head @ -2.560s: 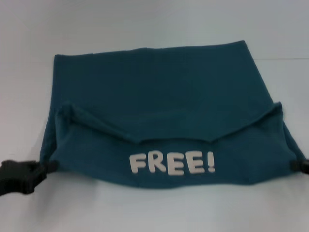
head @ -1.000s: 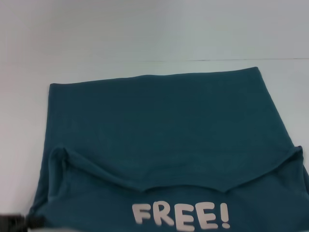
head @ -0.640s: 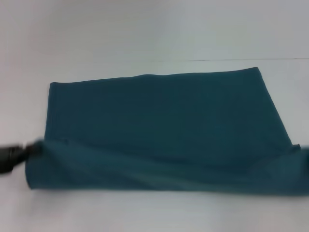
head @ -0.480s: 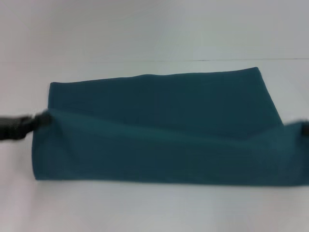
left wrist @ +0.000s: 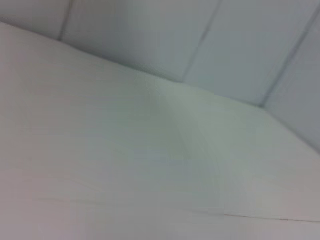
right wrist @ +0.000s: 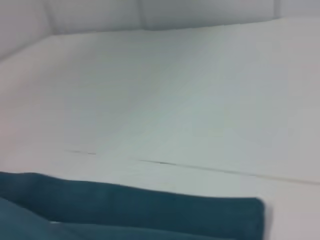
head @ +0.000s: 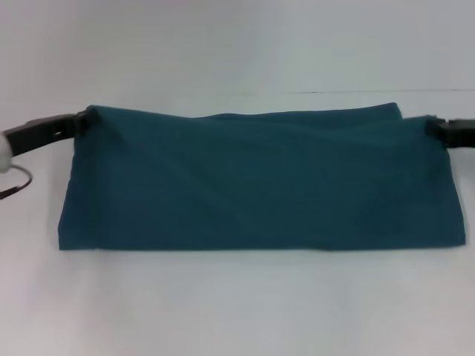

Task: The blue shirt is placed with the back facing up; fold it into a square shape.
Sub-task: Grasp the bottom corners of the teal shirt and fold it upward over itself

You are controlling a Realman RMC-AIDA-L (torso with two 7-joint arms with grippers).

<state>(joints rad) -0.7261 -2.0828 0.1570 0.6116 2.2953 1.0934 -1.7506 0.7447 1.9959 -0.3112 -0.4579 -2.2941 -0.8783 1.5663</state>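
The blue shirt (head: 260,182) lies on the white table as a wide folded band, plain side up, lettering hidden. My left gripper (head: 74,124) is shut on the shirt's far left corner. My right gripper (head: 438,127) is shut on its far right corner. Both hold the folded-over edge at the far side, over the far hem. In the right wrist view a strip of the shirt (right wrist: 150,212) shows along the lower edge. The left wrist view shows only the table and grey panels beyond its edge.
The white table (head: 237,311) spreads around the shirt, with a thin seam line (head: 356,92) beyond the far hem. A thin dark cable loop (head: 15,182) hangs by my left arm at the left edge.
Both grippers have carried the shirt's near edge up and away to the far hem. The layer with the lettering is now folded under and the shirt is a shorter band.
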